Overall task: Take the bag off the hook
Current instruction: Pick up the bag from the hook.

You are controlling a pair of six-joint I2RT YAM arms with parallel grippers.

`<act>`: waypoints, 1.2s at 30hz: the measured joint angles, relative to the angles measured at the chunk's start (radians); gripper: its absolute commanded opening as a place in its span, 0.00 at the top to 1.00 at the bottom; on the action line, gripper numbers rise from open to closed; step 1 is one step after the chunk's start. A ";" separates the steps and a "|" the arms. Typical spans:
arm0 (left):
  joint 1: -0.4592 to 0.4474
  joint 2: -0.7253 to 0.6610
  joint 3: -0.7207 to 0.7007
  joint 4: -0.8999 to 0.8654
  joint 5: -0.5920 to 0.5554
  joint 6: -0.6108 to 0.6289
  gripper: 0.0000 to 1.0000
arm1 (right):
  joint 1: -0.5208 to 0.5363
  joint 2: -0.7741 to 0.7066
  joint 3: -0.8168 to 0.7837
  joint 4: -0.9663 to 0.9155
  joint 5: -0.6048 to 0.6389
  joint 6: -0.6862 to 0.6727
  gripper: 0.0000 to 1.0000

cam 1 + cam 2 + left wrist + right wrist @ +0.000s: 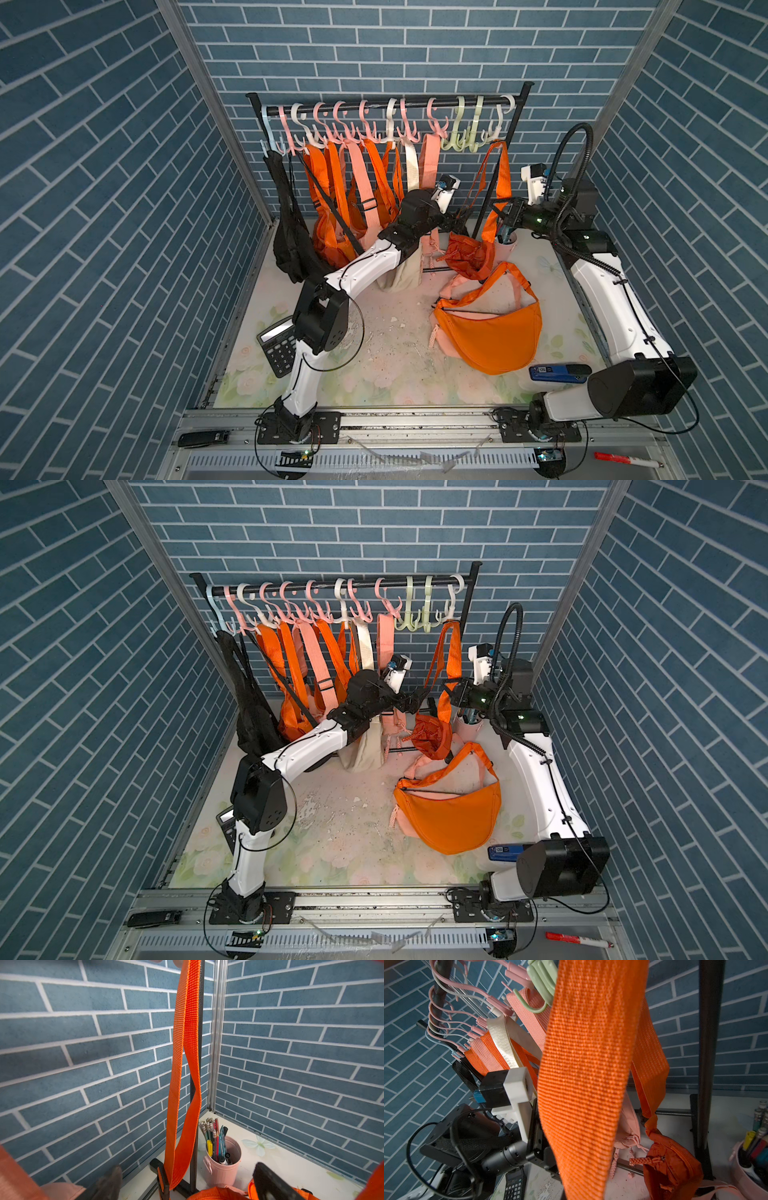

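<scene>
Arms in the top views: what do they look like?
Both the left arm and right arm have white link shells and black joint housings, with thin black cables along them. A thick black corrugated hose runs along the right arm. The wrist camera mounts are white.

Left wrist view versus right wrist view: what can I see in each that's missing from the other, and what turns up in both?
Only the left wrist view shows the silver frame post in the wall corner and the butterfly print on the tabletop. Only the right wrist view shows the green hooks, the pink hooks, the calculator and the left arm's wrist camera. Both show the hanging orange strap, the black rack post, the pink pencil cup and the blue brick wall.
</scene>
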 measured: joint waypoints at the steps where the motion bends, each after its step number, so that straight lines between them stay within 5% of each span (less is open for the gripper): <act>1: 0.002 0.014 0.014 0.006 0.009 -0.005 0.01 | 0.000 0.000 -0.003 0.003 -0.005 0.002 1.00; 13: 0.003 0.211 0.250 0.033 0.049 -0.048 0.03 | 0.000 -0.005 -0.051 0.057 -0.034 0.032 1.00; 25: -0.001 0.351 0.419 0.037 0.036 -0.112 0.22 | 0.002 -0.041 -0.106 0.113 -0.053 0.077 1.00; 33: -0.016 0.404 0.465 0.051 0.010 -0.132 0.62 | 0.004 -0.047 -0.107 0.123 -0.060 0.080 1.00; 36: -0.018 0.419 0.475 0.055 0.007 -0.137 0.85 | 0.005 -0.047 -0.107 0.123 -0.060 0.079 1.00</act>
